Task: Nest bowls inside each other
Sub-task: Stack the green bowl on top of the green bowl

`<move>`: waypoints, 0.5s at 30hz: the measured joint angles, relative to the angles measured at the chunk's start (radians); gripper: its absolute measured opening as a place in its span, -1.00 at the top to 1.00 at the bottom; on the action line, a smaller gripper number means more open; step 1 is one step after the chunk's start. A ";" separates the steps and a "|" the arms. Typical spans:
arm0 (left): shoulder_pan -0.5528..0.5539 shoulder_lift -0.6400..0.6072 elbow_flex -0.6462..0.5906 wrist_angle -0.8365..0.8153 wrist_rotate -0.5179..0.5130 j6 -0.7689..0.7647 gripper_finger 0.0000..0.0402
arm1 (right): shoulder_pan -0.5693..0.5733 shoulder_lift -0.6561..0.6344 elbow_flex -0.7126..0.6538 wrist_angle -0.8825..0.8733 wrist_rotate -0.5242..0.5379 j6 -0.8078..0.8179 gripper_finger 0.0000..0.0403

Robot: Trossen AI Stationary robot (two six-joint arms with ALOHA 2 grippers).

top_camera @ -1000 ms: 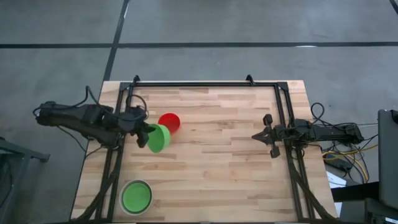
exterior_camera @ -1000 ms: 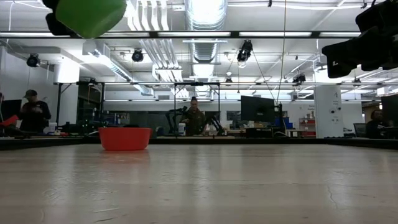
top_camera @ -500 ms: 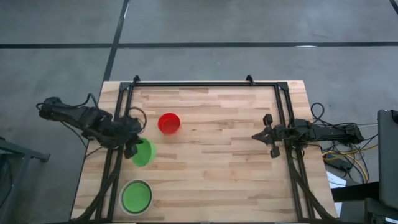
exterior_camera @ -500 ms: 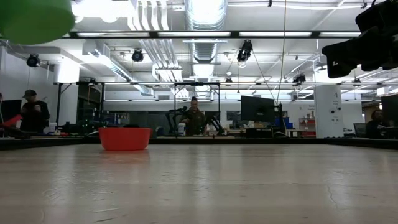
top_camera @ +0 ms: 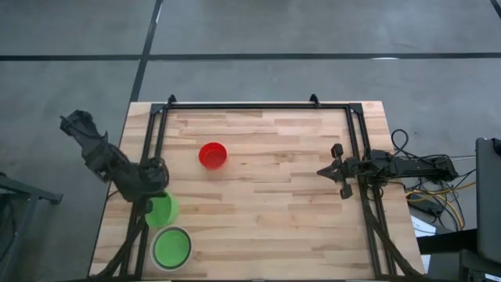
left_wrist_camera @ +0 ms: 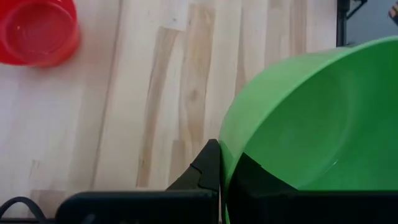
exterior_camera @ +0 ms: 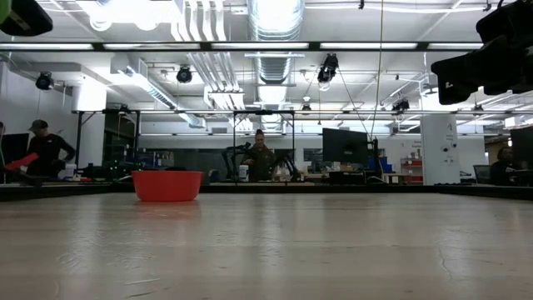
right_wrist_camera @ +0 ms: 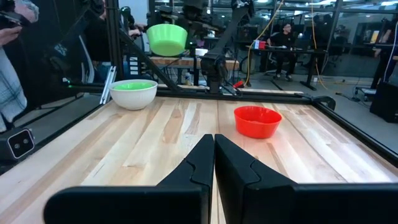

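Above table's left edge: left gripper point(top_camera: 151, 196) pinching green bowl point(top_camera: 161, 210) aloft beside cream bowl point(top_camera: 171, 247) | low view showing only red bowl point(exterior_camera: 167, 185) | right gripper point(right_wrist_camera: 214, 163) idling, fingers pressed together.

green bowl point(left_wrist_camera: 311, 118) cropped, stack's point(top_camera: 171, 247) inner bowls indistinct

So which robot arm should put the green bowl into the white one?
Left, I think. The left gripper already holds the green bowl in the air beside the white bowl. The right gripper waits, shut and empty, across the table.
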 joint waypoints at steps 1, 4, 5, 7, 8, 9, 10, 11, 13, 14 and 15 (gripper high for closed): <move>-0.014 0.006 0.000 0.000 -0.004 -0.009 0.98 | 0.000 0.000 0.000 0.000 0.000 0.000 0.96; -0.049 0.025 -0.001 0.002 -0.017 -0.039 0.98 | 0.000 0.000 0.000 0.000 0.000 0.000 0.96; -0.058 0.032 -0.002 0.005 -0.018 -0.044 0.98 | 0.000 0.000 0.000 0.000 0.000 0.000 0.96; -0.072 0.047 -0.002 0.018 -0.019 -0.046 0.98 | 0.000 0.000 0.000 0.000 0.000 0.000 0.96; -0.077 0.054 -0.005 0.026 -0.019 -0.045 0.98 | 0.000 0.000 0.000 0.000 0.000 0.000 0.96; -0.081 0.059 -0.009 0.031 -0.019 -0.045 0.98 | 0.000 0.000 0.000 0.000 0.000 0.000 0.96; -0.084 0.064 -0.017 0.036 -0.019 -0.045 0.98 | 0.000 0.000 0.000 0.000 0.000 0.000 0.96; -0.085 0.068 -0.024 0.037 -0.019 -0.047 0.98 | 0.000 0.000 0.000 0.000 0.000 0.000 0.96; -0.086 0.074 -0.043 0.047 -0.015 -0.061 0.98 | 0.000 0.000 0.000 0.000 0.000 0.000 0.96; -0.088 0.077 -0.055 0.056 -0.009 -0.069 0.98 | 0.000 0.000 0.000 0.000 0.000 0.000 0.96; -0.088 0.078 -0.066 0.066 0.002 -0.074 0.98 | 0.000 0.000 0.000 0.000 0.000 0.000 0.96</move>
